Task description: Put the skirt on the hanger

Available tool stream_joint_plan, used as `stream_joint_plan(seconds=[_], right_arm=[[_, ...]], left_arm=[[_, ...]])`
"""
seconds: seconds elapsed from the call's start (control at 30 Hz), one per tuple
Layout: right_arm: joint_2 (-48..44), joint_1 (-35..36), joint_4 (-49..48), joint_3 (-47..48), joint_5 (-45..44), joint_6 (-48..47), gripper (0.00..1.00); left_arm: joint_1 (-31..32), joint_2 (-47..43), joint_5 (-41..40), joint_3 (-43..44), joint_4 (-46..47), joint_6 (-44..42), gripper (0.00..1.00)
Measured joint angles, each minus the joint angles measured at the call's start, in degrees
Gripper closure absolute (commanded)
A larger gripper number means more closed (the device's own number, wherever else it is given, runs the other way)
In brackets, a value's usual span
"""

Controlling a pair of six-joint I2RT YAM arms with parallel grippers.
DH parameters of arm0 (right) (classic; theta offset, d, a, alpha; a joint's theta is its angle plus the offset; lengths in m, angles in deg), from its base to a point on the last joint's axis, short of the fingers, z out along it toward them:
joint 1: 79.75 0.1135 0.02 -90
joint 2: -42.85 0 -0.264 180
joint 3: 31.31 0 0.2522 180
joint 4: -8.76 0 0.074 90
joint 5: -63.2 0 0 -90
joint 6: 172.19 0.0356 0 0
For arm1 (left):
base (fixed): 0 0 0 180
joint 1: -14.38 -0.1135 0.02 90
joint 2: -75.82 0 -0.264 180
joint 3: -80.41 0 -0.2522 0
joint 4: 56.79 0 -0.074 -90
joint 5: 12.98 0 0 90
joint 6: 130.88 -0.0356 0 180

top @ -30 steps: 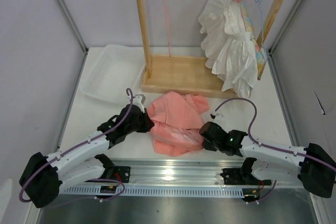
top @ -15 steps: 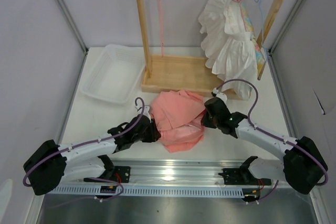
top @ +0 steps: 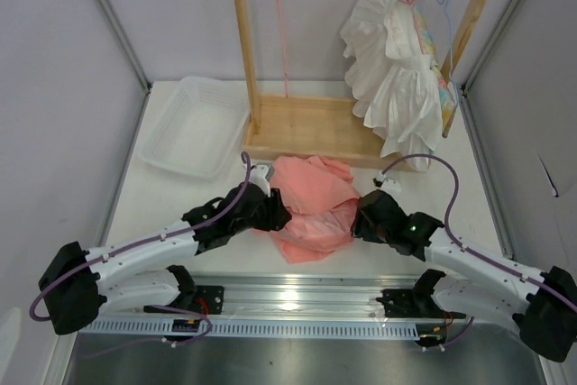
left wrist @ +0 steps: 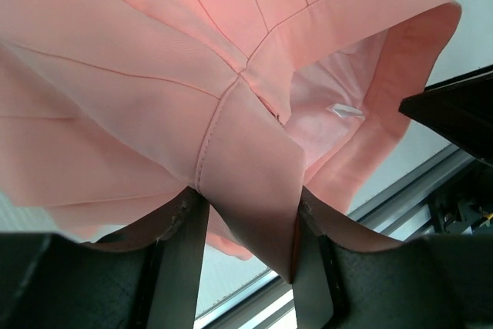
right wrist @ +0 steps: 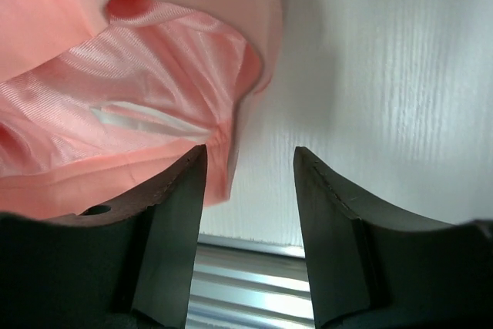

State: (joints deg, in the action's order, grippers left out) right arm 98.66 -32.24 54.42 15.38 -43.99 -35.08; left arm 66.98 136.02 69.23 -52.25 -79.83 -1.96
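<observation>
From the top you see the skirt (top: 311, 209) on the table (top: 153, 200) between the arms. Only the wrist views show the left gripper (left wrist: 245, 209) part open around its fold, and the right gripper (right wrist: 248, 163) spread apart.

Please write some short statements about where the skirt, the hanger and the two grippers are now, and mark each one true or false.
1. The left gripper is part open around a fold of the skirt. True.
2. The right gripper clamps the skirt. False: its jaws stand open with bare table between them, and the skirt's edge is beside them.
3. The skirt is on the hanger. False: it lies on the table, while the hanger hangs from the wooden rack, apart from it.
4. The white ruffled garment hangs at the rack's right end. True.
</observation>
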Motion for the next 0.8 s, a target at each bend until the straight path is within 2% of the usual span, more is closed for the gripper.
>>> stream_joint_plan(seconds=[0.07, 0.1, 0.27, 0.5, 0.8], right_arm=[[-2.45, 0.28, 1.97, 0.04, -0.42, 0.85, 0.53], [-3.56, 0.68, 2.99, 0.09, -0.44, 1.31, 0.61], [-6.58, 4.5, 5.2, 0.74, -0.57, 3.91, 0.67], [0.09, 6.01, 1.18, 0.83, 0.13, 5.49, 0.77], [3.13, 4.66, -2.54, -5.99, 1.88, 6.88, 0.84]], left_arm=[[0.07, 0.0, -0.09, 1.7, -1.99, -0.59, 0.53], [0.13, 0.0, -0.2, 2.43, -2.86, -0.94, 0.53], [0.39, -0.52, -0.7, 3.52, -5.86, -2.03, 0.53], [0.66, -2.19, 0.98, 3.54, -8.44, -3.43, 0.48], [0.79, -6.91, 7.1, 5.88, -10.49, -4.94, 0.45]])
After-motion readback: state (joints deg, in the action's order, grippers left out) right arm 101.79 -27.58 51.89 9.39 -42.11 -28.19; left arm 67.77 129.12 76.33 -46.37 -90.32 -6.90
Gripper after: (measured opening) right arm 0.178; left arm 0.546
